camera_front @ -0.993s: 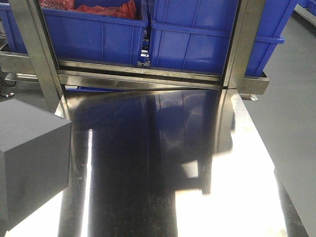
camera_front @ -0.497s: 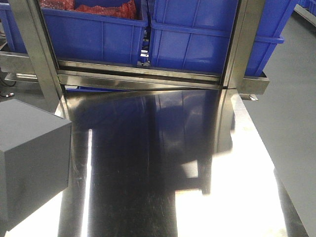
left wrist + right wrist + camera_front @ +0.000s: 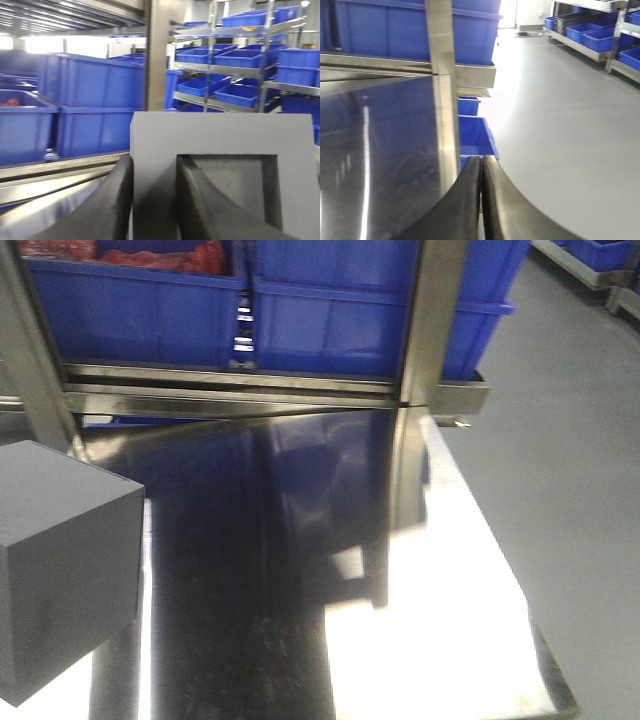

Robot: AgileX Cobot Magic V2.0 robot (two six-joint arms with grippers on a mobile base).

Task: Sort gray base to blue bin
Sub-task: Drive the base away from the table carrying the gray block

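Note:
The gray base [image 3: 60,560] hangs above the left side of the steel table, close to the front camera. In the left wrist view the gray base [image 3: 220,140] fills the lower right and shows its square recess. My left gripper [image 3: 155,165] is shut on one wall of it, with one finger outside and one inside the recess. My right gripper [image 3: 481,162] is shut and empty, above the table's right edge. Several blue crates show, among them two [image 3: 330,310] on the rack behind the table. I cannot tell which is the blue bin.
The shiny steel table [image 3: 430,640] ends at a steel rack with an upright post [image 3: 430,320]. The left rack crate [image 3: 140,300] holds red items. Smaller blue crates [image 3: 475,132] sit low beside the table. Gray floor [image 3: 580,490] lies to the right, with shelves of blue crates [image 3: 235,55] farther off.
The table, rack and crates have slid left in the front view, with more floor showing at the right. The gray base stays at the same spot in the frame.

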